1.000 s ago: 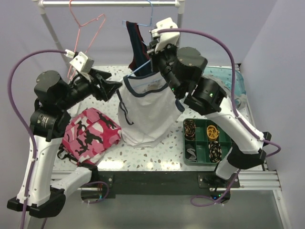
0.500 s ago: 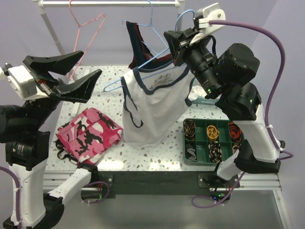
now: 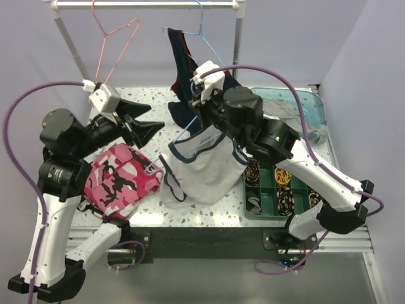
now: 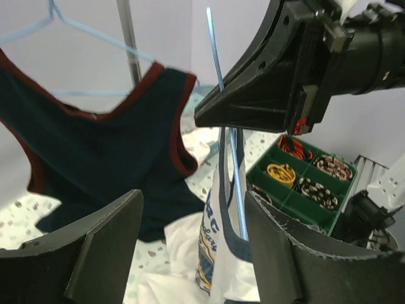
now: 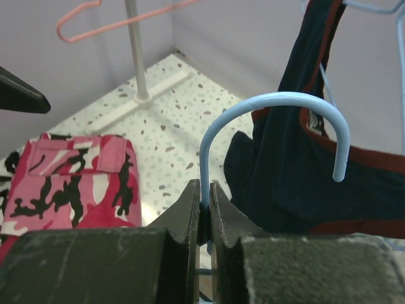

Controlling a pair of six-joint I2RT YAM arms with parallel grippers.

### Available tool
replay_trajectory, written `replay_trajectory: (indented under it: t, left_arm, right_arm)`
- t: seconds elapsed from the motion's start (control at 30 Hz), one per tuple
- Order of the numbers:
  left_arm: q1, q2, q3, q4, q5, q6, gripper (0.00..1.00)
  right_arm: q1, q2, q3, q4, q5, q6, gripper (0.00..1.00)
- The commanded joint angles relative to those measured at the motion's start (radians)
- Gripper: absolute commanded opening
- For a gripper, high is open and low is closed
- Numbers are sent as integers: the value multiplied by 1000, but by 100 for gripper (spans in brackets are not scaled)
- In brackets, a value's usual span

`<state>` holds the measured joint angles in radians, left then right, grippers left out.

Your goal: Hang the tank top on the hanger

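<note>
The tank top hung on the hanger above the middle of the bench
The right gripper pinches the hanger's neck under its hook; the left gripper is spread wide by the left edge. Three garments, counting the navy top and the pink camouflage piece; three hangers, a pink hanger and another blue hanger on the rail; speckled surface, lilac walls

- I see a white speckled table.
- A pink camouflage garment lies at its near left.
- A green compartment tray sits at near right.
- A teal bin sits at far right.
- The tank top hangs over the middle; I cannot tell whether its hem touches.
</note>
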<state>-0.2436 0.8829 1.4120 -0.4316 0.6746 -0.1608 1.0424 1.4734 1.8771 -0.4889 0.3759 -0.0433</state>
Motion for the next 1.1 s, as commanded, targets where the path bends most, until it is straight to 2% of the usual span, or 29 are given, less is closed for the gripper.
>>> replay_trajectory:
  t: [0.0, 0.1, 0.3, 0.53, 0.77, 1.07]
  left_arm:
    - [-3, -51, -90, -78, 46, 44, 70]
    - [-5, -71, -180, -88, 69, 49, 70]
    - [-36, -93, -269, -78, 89, 43, 69]
    - [-177, -67, -286, -110, -24, 67, 69]
    - [-200, -38, -292, -144, -43, 101, 67]
    - [-237, -19, -297, -168, -93, 116, 56]
  right_arm:
    - [4, -77, -70, 88, 15, 28, 0]
    - [5, -94, -125, 110, 29, 34, 0]
    - [4, -91, -164, 136, 29, 36, 0]
    - [4, -59, -167, 154, 28, 37, 0]
    - [4, -56, -177, 167, 43, 28, 0]
    - [4, -38, -150, 164, 35, 20, 0]
